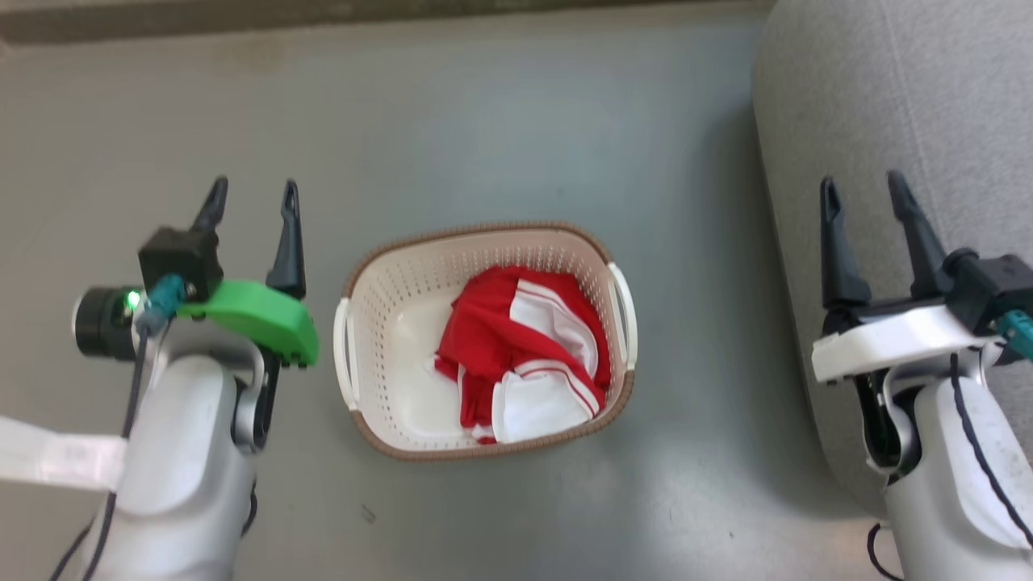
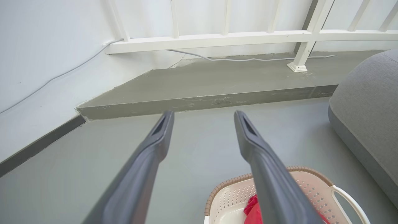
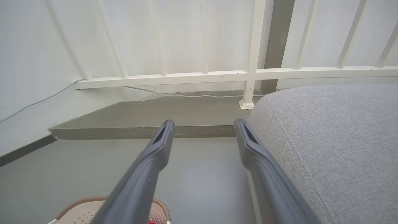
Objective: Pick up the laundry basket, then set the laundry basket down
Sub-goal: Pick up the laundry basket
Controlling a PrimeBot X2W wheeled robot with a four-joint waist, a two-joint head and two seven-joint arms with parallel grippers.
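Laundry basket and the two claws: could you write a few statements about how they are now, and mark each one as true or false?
1. The cream perforated plastic laundry basket with the brown woven-look rim stands on the grey floor. True.
2. A crumpled red and white cloth lies inside the basket. True.
3. The left claw is shut on the rim of the basket. False: it is open, off to the side of the basket, and touches nothing.
4. The right claw is open and holds nothing. True.
5. The basket rests on top of the grey fabric cushion. False: it stands on the floor, apart from the cushion.
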